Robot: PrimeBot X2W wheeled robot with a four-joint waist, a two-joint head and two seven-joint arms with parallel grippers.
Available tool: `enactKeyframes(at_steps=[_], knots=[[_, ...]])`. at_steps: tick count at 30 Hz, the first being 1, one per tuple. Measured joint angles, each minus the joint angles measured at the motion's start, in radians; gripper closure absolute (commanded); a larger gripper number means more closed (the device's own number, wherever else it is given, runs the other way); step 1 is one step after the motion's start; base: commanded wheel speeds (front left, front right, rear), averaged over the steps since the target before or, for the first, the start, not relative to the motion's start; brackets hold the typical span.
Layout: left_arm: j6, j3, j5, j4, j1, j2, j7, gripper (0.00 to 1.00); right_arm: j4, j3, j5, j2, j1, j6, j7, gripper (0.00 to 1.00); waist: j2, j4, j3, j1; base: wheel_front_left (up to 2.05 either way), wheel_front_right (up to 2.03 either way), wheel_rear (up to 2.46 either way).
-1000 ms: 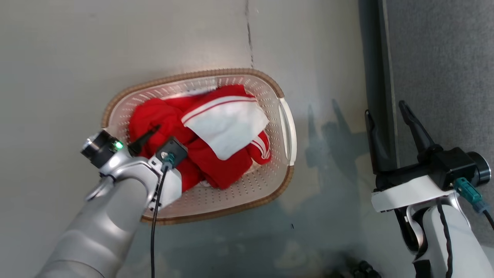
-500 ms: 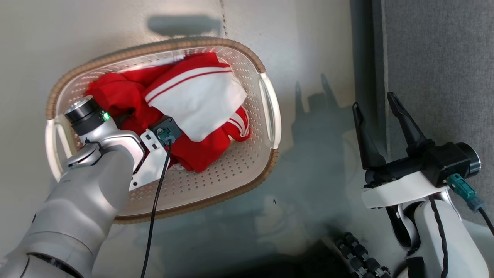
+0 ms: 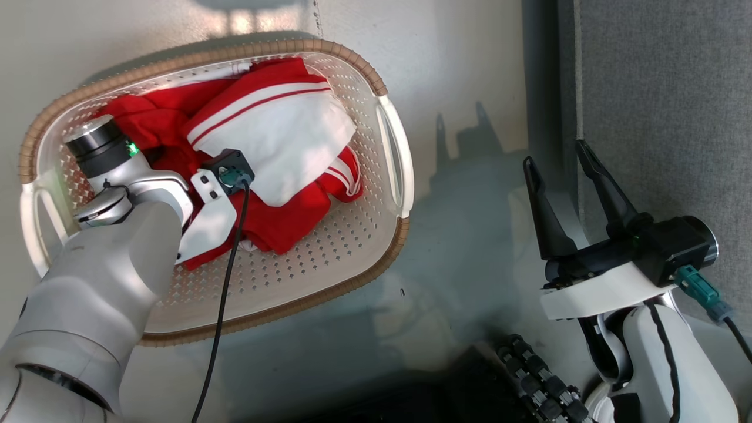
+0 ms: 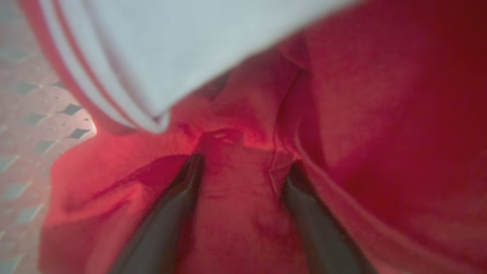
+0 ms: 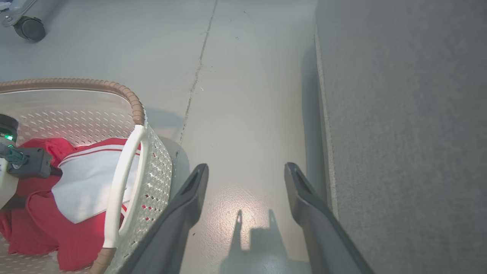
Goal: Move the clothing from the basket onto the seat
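The white perforated basket (image 3: 282, 46) with a brown rim sits on the floor at the left. Inside it, the red-and-white striped garment (image 3: 282, 135) lies on top of the red garment (image 3: 282, 226). My left arm (image 3: 117, 235) reaches down into the basket. In the left wrist view my left gripper (image 4: 243, 163) is open, its fingers (image 4: 182, 198) pushed into red cloth, with a fold of it between them. The "23" is hidden. My right gripper (image 3: 555, 153) hangs open over the floor beside the grey seat (image 3: 664, 88), holding nothing.
The floor is smooth grey with a thin crack (image 5: 194, 80) running away from me. A caster wheel (image 5: 28, 27) stands at the far left. A black wheel with rollers is by my base. The seat's dark lower edge (image 3: 543, 88) borders the floor.
The head camera has come nearer, so the basket looks bigger and further left. My left gripper has sunk into the red clothing, its fingers now hidden under the wrist. The right gripper stays open.
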Motion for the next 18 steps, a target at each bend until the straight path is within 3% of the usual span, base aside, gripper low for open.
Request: enactKeyframes(at_steps=[10, 11, 12, 13, 14, 18], knots=[[-0.033, -0.014, -0.027, -0.003, -0.015, 0.004, 0.085, 0.00, 0.006, -0.001, 0.025, 0.000, 0.008, 0.000, 0.000, 0.00, 0.0000, -0.013, 0.019, 0.0000, 0.00, 0.00, 0.00], [-0.035, -0.014, -0.034, -0.004, -0.016, 0.005, 0.092, 0.09, 0.006, -0.002, 0.025, 0.000, 0.009, 0.000, 0.000, 0.00, 0.0000, -0.014, 0.019, 0.0000, 0.00, 0.00, 0.00], [-0.037, -0.012, -0.041, -0.005, -0.016, 0.005, 0.099, 0.36, 0.007, -0.002, 0.026, 0.000, 0.009, 0.000, 0.000, 0.00, 0.0000, -0.015, 0.020, 0.0000, 0.00, 0.00, 0.00], [-0.037, -0.009, -0.049, -0.005, -0.017, 0.006, 0.109, 0.90, 0.008, -0.002, 0.027, 0.000, 0.009, 0.000, 0.000, 0.00, 0.0000, -0.016, 0.021, 0.0000, 0.00, 0.00, 0.00], [-0.040, -0.008, -0.055, -0.005, -0.017, 0.006, 0.116, 1.00, 0.010, -0.002, 0.030, 0.000, 0.008, 0.000, 0.000, 0.00, 0.0000, -0.018, 0.021, 0.0000, 0.00, 0.00, 0.00], [-0.044, -0.007, -0.073, -0.004, -0.017, 0.008, 0.124, 1.00, 0.016, 0.000, 0.037, 0.000, 0.003, 0.000, 0.000, 0.00, 0.0000, -0.023, 0.020, 0.0000, 0.00, 0.00, 0.00]])
